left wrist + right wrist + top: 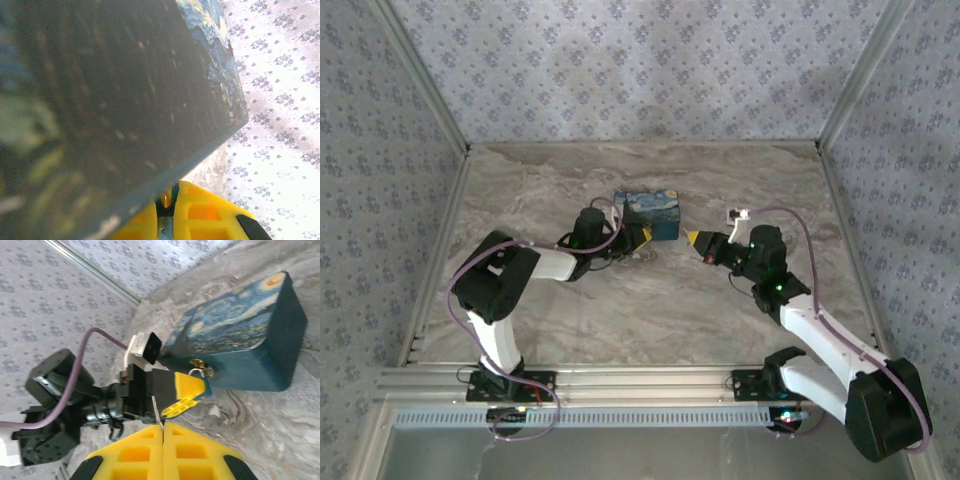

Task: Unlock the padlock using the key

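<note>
Left tool is at the front face of the night-sky box, which sits on the marble table around the middle, toward the back. From the right wrist, the left tool's yellow pads are pinched nearly together on a small teal-blue piece at their tip. That's the padlock, just below the brass hasp on the box's side. Left wrist agrees: teal sliver of the padlock wedged between the yellow fingers, with the dark box wall right up against the lens. Right tool is just right of the box, aimed at the left tool, with a small gap between them. Its fingers are closed flat together, and a thin metal blade sticks out of the seam. It looks like the key edge-on, tip close to the left tool's pads but apart from the padlock. Can't make out the keyhole.
</note>
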Controlling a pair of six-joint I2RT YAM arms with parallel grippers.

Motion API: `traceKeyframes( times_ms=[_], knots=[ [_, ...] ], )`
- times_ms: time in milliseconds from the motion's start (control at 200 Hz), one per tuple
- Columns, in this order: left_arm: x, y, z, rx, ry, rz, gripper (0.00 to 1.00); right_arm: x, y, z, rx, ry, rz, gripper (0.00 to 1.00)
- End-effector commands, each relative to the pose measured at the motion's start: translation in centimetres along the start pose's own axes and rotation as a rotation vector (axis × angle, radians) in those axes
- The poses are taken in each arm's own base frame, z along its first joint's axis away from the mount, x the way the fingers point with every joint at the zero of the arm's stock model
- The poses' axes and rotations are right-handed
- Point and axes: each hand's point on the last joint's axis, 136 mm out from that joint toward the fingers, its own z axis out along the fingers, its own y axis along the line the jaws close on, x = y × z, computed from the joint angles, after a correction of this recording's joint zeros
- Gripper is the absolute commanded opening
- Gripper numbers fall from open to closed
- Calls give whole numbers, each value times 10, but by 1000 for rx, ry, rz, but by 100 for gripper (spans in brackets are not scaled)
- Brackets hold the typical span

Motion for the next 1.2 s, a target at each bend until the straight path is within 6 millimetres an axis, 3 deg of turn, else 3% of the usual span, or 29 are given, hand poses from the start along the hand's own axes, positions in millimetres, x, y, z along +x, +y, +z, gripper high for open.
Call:
traceKeyframes(
  times_ms=[0, 115, 310, 645, 1194],
  knots=[
    [-16, -30, 3, 95, -36, 16, 3, -18, 27, -7, -105, -50, -3, 0],
    [-18, -33, 4, 100, -38, 14, 3, -20, 30, -10, -117, -66, 7, 0],
    [-20, -36, 5, 107, -40, -5, 3, -9, 6, -1, -87, -82, 84, 0],
    [-22, -39, 7, 126, -41, -25, 4, 16, -23, 36, -47, -43, 165, 0],
    [-22, -46, 4, 164, -46, -33, 4, 53, -38, 91, -75, -4, 312, 0]
  ],
)
